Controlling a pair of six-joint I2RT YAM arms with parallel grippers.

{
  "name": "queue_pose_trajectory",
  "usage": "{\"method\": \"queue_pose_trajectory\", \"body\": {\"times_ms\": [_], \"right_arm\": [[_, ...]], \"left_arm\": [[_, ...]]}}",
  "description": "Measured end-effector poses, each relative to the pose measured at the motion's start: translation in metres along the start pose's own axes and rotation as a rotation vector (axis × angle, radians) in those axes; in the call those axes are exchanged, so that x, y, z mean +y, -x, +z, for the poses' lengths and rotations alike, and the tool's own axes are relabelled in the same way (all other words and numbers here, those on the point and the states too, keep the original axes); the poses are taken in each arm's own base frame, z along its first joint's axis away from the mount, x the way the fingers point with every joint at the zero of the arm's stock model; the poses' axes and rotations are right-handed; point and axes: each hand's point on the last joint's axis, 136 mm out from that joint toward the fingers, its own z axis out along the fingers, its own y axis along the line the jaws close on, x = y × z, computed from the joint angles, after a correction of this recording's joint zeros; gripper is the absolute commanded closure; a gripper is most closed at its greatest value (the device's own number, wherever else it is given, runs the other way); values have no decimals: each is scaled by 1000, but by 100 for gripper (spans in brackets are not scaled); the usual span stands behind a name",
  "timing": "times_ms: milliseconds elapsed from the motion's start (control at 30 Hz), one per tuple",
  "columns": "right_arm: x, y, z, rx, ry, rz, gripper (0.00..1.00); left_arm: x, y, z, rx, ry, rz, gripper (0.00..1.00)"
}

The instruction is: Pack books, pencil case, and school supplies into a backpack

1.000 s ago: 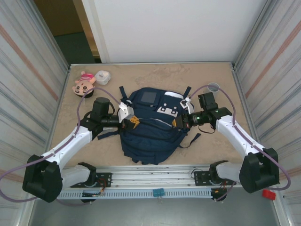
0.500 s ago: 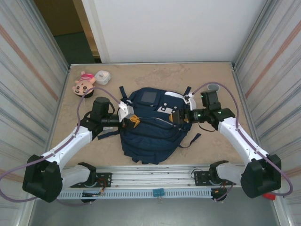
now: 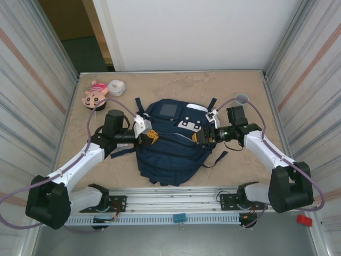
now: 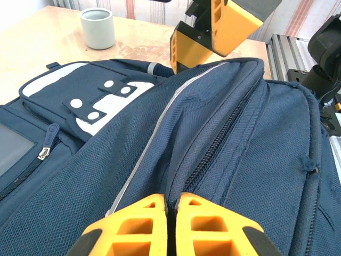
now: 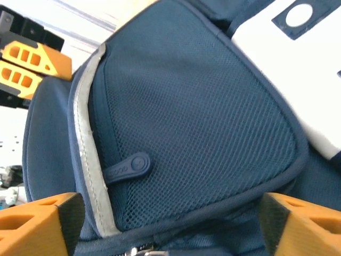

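Note:
The navy backpack lies flat in the middle of the table, with its grey patch and white patch toward the far side. My left gripper is shut on a fold of the backpack's fabric beside the main zipper. My right gripper stands open at the backpack's right side. Its orange fingers straddle the mesh pocket and its zipper pull without holding anything. The books, pencil case and school supplies are out of view.
A pink doll head and a small white container sit at the far left corner. A grey cup stands at the far right, behind my right arm. Corrugated walls close in both sides.
My right gripper has opened and let go of the backpack, and now hovers wide over the mesh pocket. The left gripper kept its hold and did not move.

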Motion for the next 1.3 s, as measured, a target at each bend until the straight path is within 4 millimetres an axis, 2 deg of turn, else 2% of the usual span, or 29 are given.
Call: {"method": "queue_pose_trajectory", "body": {"times_ms": [100, 200, 400, 500, 567, 700, 900, 1067, 1300], "right_arm": [[8, -13, 4, 57, 15, -1, 37], [13, -14, 3, 80, 9, -8, 51], [14, -16, 0, 97, -18, 8, 65], [14, -16, -3, 97, -35, 8, 64], [15, -16, -4, 98, -42, 8, 54], [13, -18, -3, 105, -68, 2, 57], [13, -12, 1, 104, -82, 47, 73], [16, -4, 2, 81, -98, 149, 85], [21, 11, -1, 38, -142, 322, 88]], "left_arm": [[0, 0, 0, 1, -1, -1, 99], [0, -1, 0, 1, -2, -2, 99], [0, -1, 1, 2, -2, -3, 99], [0, -1, 1, 1, -4, -3, 99], [-1, -1, 1, 1, -5, -3, 99], [0, -1, 1, 1, -5, -3, 99], [0, -1, 0, 3, 0, -3, 100], [3, -2, 0, 9, 13, -3, 100], [8, -4, -1, 18, 42, -3, 100]]}}
